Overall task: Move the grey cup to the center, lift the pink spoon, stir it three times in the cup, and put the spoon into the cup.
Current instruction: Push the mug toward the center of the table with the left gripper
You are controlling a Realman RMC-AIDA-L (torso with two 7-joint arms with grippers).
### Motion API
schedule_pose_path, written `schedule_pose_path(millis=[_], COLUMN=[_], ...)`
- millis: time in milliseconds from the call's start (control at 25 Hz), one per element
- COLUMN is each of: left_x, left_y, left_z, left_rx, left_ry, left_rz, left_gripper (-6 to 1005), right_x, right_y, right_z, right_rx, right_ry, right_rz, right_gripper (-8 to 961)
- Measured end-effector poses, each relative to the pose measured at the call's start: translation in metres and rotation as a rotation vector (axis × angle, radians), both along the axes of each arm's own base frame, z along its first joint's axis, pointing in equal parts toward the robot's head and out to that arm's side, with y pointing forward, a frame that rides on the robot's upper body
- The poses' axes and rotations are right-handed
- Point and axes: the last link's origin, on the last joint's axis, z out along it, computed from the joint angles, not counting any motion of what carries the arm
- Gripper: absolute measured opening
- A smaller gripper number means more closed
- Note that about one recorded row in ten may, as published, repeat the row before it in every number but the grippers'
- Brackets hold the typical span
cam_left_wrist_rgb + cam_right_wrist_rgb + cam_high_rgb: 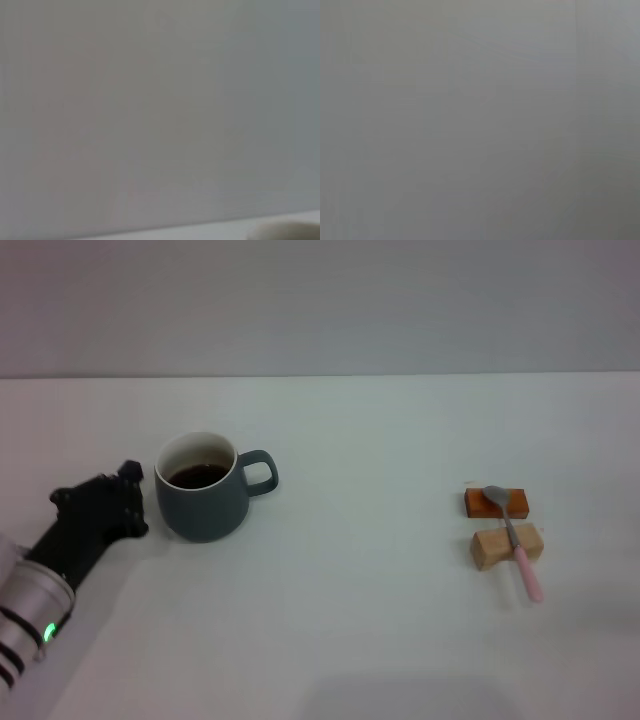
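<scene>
Nearest the head camera, the left arm's silver-banded forearm with a green indicator light enters from the lower left of the table. Its black left gripper sits low, just beside the left wall of the cup; whether it touches the wall cannot be told, but its fingers are closed.

Task item one: the grey cup, a rounded dark blue-grey ceramic mug with a whitish interior, stands upright on the left part of the white table. Its loop handle points toward the robot's right. Dark liquid is visible inside.

Task item two: the pink spoon, slender, with a grey metal bowl and a pale pink handle, lies well apart from the cup on the right side of the table. Its bowl rests on a small orange rectangular block. Its neck crosses a light wooden block set just in front of the orange one. The pink handle end juts out above the table surface nearer the camera.

Right gripper: not seen in the head view. Both wrist views show only a plain grey field; a pale edge shows at one corner of the left wrist view, unidentifiable.
</scene>
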Motion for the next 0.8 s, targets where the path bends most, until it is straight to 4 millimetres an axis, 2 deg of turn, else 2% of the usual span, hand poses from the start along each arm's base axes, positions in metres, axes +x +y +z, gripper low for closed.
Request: schedule_pose_path(millis=[120,240,280,360,520,800], left_x=[0.000,0.001,0.006,0.009,0.015,0.026], left_y=[0.014,0.021,0.031,0.036,0.040,0.034], left_z=[0.004,0.003,-0.001,-0.004,-0.010,-0.022], left_rx=[0.005,-0.008,-0.034,-0.049,-0.078,-0.137], left_ry=[0.023,0.044,0.084,0.102,0.129,0.153], left_rz=[0.021,0.023,0.018,0.016,-0.004,-0.078], left_gripper=[-2,-2,-2,-2,-2,-2], right_x=[0.002,0.003,0.003,0.004,0.005,0.006], right_y=[-0.005,-0.011,-0.015,-0.017,-0.022,-0.020], right_z=[0.001,0.002,0.002,0.003,0.005,0.007], right_rx=[0.007,0.014,0.022,0.027,0.037,0.036], right_ry=[0.007,0.014,0.019,0.021,0.025,0.023], right_rz=[-0.003,-0.006,-0.005,-0.005,-0.010,-0.012], right_gripper=[509,509,509,509,509,509])
